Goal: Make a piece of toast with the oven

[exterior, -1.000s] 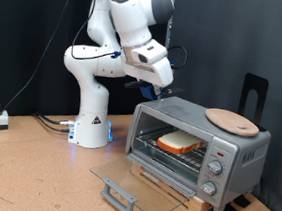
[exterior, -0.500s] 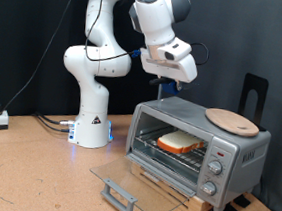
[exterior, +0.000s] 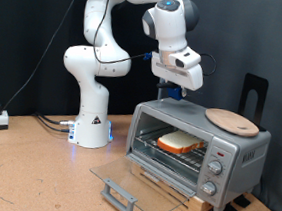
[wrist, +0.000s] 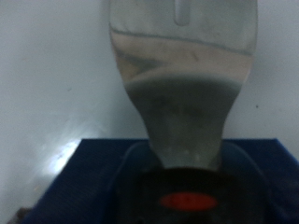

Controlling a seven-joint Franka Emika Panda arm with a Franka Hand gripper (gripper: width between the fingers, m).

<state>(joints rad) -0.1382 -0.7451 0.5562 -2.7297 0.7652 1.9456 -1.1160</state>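
Exterior view: brown floor (exterior: pixel 33 181), dark curtain behind. White arm's gripper (exterior: pixel 173 90) hangs above the oven (exterior: pixel 199 148); I cannot tell its finger spacing. Glass door (exterior: pixel 133 183) lies open; round wooden board (exterior: pixel 231 120) on top; toast (exterior: pixel 180 142) on the rack inside.

The arm has swung across the upper middle of the exterior view, from left of centre toward the right. A second ago the gripper (exterior: pixel 173 90) hung low, just off the upper left corner of the oven (exterior: pixel 196 148); half a second ago it had risen and shifted right. Now it sits a little further right and lower, above the oven's roof, with the wrist turned more upright.
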